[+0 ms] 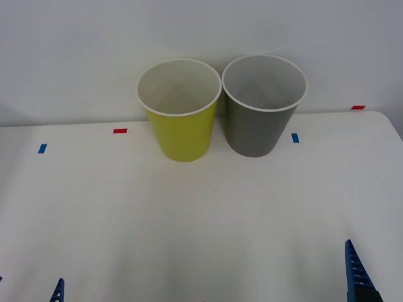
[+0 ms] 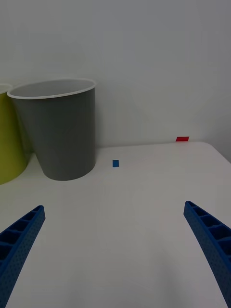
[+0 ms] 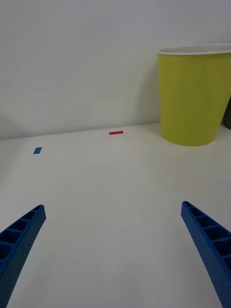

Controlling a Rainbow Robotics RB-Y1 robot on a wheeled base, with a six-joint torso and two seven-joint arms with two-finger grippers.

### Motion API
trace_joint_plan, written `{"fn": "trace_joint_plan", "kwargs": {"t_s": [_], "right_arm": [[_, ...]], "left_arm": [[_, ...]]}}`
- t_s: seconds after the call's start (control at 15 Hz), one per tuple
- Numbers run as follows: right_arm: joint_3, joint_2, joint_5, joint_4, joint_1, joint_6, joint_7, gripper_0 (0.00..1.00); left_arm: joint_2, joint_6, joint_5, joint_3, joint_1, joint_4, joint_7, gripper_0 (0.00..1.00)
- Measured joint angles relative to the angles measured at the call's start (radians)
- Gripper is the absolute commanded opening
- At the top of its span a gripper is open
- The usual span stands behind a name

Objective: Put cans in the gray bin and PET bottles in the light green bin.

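The light green bin and the gray bin stand upright side by side at the back of the white table, rims touching. What I see of their insides holds nothing. Cans and PET bottles are out of view. My left gripper hovers low over the near left of the table, open and holding nothing, with the light green bin ahead of it. My right gripper is open and holding nothing over the near right, facing the gray bin. One blue right fingertip shows in the front view.
Small blue tape marks and red tape marks lie on the table near its back edge. A plain white wall rises right behind the bins. The table's right edge is close to the right arm.
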Motion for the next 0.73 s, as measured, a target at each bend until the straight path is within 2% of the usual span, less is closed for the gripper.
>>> {"fn": "trace_joint_plan", "kwargs": {"t_s": [0.73], "right_arm": [[0.000,0.000,0.000,0.000,0.000,0.000,0.000,1.00]], "left_arm": [[0.000,0.000,0.000,0.000,0.000,0.000,0.000,0.97]]}}
